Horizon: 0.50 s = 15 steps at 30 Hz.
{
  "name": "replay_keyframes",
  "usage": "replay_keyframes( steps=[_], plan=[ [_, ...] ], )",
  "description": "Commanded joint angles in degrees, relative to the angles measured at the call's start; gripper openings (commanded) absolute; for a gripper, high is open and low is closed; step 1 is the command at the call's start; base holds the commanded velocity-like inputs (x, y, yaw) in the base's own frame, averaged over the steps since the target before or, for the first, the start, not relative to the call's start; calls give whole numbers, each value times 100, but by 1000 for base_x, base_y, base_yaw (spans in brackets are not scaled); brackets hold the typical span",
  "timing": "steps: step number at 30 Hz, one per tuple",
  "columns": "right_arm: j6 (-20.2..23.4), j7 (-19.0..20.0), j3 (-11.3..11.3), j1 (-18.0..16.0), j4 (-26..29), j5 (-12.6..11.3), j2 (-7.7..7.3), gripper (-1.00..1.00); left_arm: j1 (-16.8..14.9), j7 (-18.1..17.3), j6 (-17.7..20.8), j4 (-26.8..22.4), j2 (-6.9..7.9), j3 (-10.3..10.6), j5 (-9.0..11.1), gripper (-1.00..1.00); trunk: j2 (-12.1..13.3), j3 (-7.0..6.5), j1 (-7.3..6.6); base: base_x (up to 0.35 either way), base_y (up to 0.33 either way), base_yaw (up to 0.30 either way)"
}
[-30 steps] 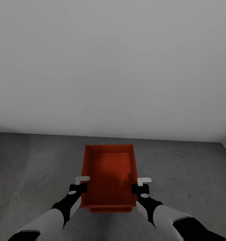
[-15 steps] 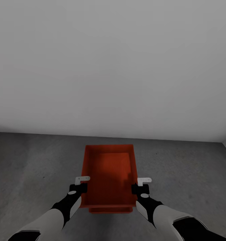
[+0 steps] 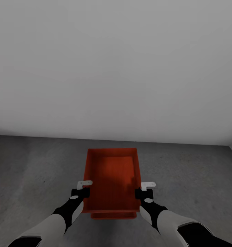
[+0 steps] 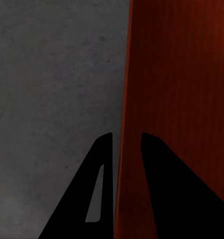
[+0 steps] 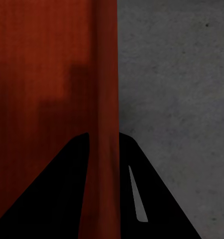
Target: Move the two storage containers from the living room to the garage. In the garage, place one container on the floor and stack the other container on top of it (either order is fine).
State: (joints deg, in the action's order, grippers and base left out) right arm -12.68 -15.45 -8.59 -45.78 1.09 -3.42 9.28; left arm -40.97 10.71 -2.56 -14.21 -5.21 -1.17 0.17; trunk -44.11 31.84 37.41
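stacking: upper container (image 3: 111, 178) held above the lower container (image 3: 113, 215), near the wall (image 3: 116, 68), on the floor (image 3: 33, 171).
left gripper (image 4: 123, 142): clenched on its side wall.
right gripper (image 5: 103, 137): clenched opposite, to keep it level.

Two orange-red rectangular open-top plastic bins, one (image 3: 112, 178) held over the other (image 3: 113, 215); two black grippers, left (image 3: 82, 188) and right (image 3: 146, 189).

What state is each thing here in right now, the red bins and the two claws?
Top bin: open-topped, upright, empty, held by both side walls above the floor.
Lower bin: beneath the top one, only its near edge showing.
Left gripper: shut on the top bin's left wall.
Right gripper: shut on the top bin's right wall.
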Motion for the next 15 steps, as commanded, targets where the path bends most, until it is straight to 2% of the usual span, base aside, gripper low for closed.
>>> replay_keyframes(
  steps=[1, 15],
  plan=[
    [-24, -2, 271, -1, -21, -124, -52, -100, -7, 45, -17, -29, 152, -190, -79, -100, -47, 24, 23, 0, 0, 0],
    [-19, -2, 271, -1, -30, -124, -41, -100, -7, 44, -17, -29, 152, -190, -79, -100, -608, 275, 331, 0, 0, 0]
  ],
)
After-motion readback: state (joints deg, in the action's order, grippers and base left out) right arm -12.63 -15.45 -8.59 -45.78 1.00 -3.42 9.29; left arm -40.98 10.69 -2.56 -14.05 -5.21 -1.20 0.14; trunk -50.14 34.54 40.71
